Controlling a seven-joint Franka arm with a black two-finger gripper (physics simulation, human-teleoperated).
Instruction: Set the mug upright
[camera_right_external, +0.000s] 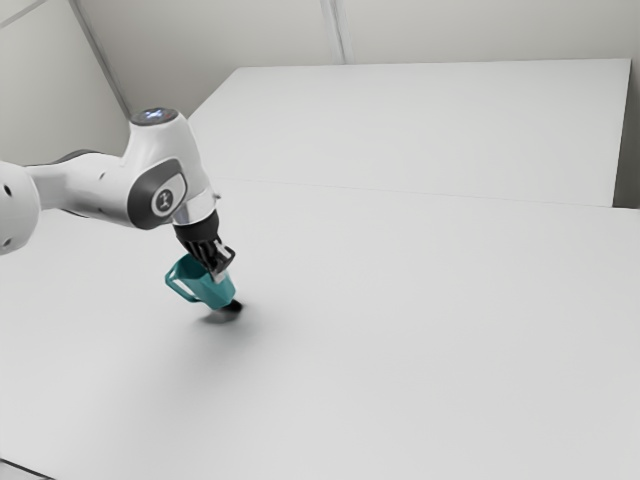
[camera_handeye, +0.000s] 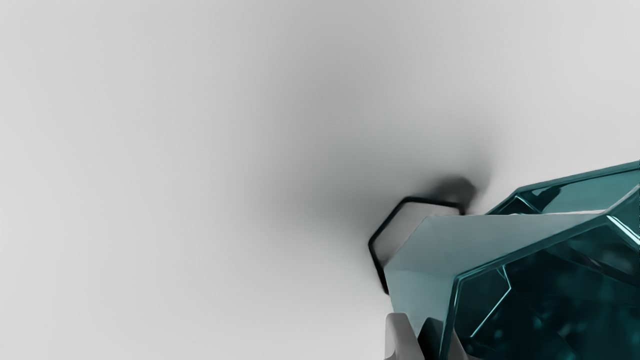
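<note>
Fingertips (camera_handeye: 401, 336) nip mug's wall; mug (camera_right_external: 206, 288) leans, job unfinished

From where I stand, the gripper (camera_right_external: 220, 268) has the mug by its rim, 1 finger inside the open mouth and 1 outside, closed on the wall between them. So the hold looks made, and I'd call the task roughly 1/2 done. What's left is the righting itself: the mug tilts, its mouth up toward the exterior view's left and its base down toward the right, low over the white table (camera_right_external: 400, 350). I can't tell whether the base edge touches.

As for the jaws, most of the mug hangs below and to 1 side of them, with the handle (camera_right_external: 181, 293) slanting off toward the exterior view's left. Next, I reckon, comes bringing the base level, setting it down flat and letting go. Releasing at this slant could let it topple.
</note>
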